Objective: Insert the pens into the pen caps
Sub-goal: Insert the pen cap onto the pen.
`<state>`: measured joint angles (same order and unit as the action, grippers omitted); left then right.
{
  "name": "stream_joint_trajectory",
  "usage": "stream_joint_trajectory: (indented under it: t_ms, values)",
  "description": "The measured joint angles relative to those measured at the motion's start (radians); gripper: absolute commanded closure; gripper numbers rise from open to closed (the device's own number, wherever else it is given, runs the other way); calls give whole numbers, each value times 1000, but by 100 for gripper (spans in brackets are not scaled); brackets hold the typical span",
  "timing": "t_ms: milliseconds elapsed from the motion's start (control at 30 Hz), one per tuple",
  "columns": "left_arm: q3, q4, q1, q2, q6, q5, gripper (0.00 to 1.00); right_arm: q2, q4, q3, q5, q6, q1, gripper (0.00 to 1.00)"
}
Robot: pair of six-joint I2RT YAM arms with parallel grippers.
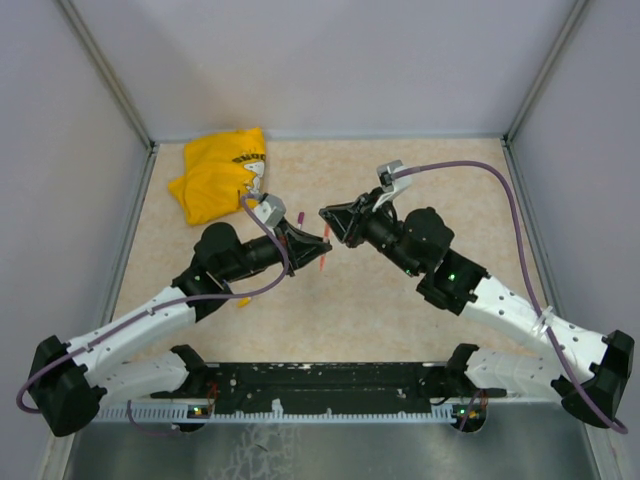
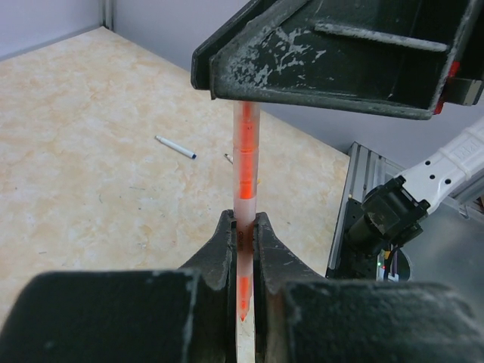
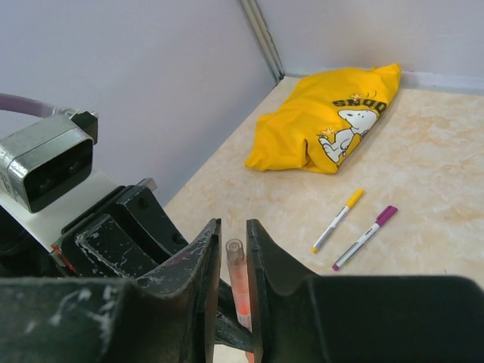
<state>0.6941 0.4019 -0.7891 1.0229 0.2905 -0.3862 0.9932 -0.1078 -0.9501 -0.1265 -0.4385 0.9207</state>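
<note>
beige speckled desk between grey walls, with a crumpled yellow cloth in its far left corner. the two arms meet over the middle. the left end effector is clenched on the lower part of an orange-red pen, which is held above the desk. the pen's clear open end sits between the fingers of the right end effector; i cannot tell whether they press it. near the cloth lie a yellow-capped pen and a purple-capped pen, side by side. a white pen lies apart.
</note>
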Motion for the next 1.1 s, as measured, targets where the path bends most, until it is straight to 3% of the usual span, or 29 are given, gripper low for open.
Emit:
stream_joint_trajectory:
  t_ms: [267,833,1100]
  values:
    - [16,-5,0,10,1,-1,100,0,4,2,-11,2,-1,100]
    - [105,-140,-1,12,-13,31,100,-9,-76,41,-10,52,-6,100]
    - [152,-232,-5,19,-36,38,100,-16,-192,126,-40,61,16,100]
